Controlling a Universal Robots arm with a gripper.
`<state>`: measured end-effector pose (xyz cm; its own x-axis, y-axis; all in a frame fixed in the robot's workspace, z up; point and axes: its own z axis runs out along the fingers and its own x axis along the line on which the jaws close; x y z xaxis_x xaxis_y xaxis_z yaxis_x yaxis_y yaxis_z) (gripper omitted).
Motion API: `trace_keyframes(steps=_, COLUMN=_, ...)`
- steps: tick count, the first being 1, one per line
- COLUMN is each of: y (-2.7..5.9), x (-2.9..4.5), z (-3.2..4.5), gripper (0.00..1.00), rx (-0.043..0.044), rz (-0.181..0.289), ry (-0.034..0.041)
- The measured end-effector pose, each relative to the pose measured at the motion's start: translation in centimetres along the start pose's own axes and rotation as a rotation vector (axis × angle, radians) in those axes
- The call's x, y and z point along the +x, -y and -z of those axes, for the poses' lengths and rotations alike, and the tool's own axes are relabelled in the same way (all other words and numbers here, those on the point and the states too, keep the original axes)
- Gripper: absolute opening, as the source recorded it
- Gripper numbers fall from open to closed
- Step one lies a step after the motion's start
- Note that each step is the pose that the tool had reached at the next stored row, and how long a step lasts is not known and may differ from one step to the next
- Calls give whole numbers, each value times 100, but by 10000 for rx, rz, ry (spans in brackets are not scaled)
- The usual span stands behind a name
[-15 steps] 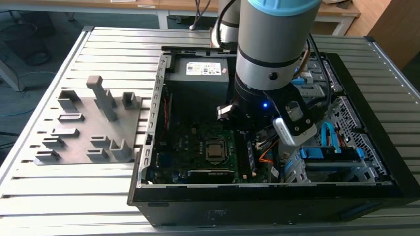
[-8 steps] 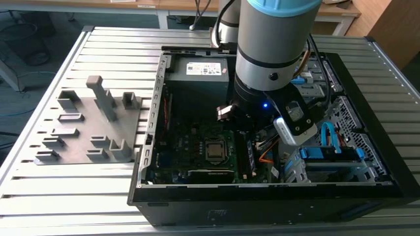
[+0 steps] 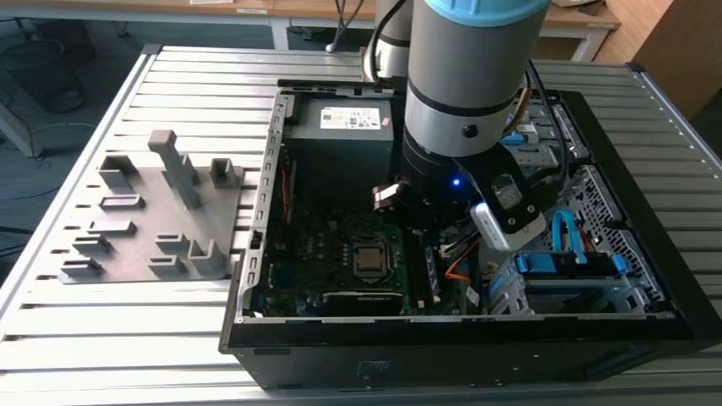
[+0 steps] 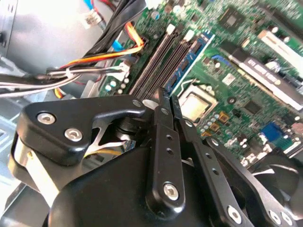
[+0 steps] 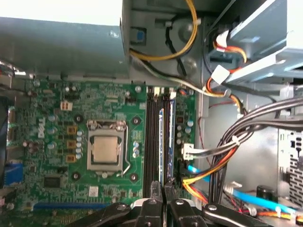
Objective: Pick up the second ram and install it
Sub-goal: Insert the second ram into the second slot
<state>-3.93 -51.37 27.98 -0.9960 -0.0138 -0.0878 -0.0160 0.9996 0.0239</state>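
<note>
First wrist view: we see the black gripper [image 5: 163,191] at bottom centre, fingers together on the thin dark ram stick [image 5: 166,142], whose long axis follows the black memory slots [image 5: 151,137].

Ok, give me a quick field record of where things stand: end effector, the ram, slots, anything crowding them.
end effector: inside the open case, fingers shut, over one end of the memory slots
ram stick: standing in a slot beside the CPU socket, blue along its edge
contact: tips meet the stick's end; grip or press, cannot tell
cables: orange and black bundle running beside the slots, on the side away from the socket
grey fixture: on the table at the exterior view's left
</note>
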Motion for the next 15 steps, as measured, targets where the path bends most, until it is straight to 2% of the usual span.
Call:
trace_keyframes(steps=1, y=1, x=0, z=-7, gripper=13, rx=68, rz=6, ry=-1)
trace_keyframes(steps=5, y=-2, x=6, z=-69, gripper=13, rx=74, rz=-64, ry=1)
trace_keyframes(steps=10, y=-11, x=13, z=-141, gripper=13, rx=134, rz=-721, ry=13)
trace_keyframes(steps=15, y=-47, x=19, z=-222, gripper=13, rx=134, rz=-752, ry=14)
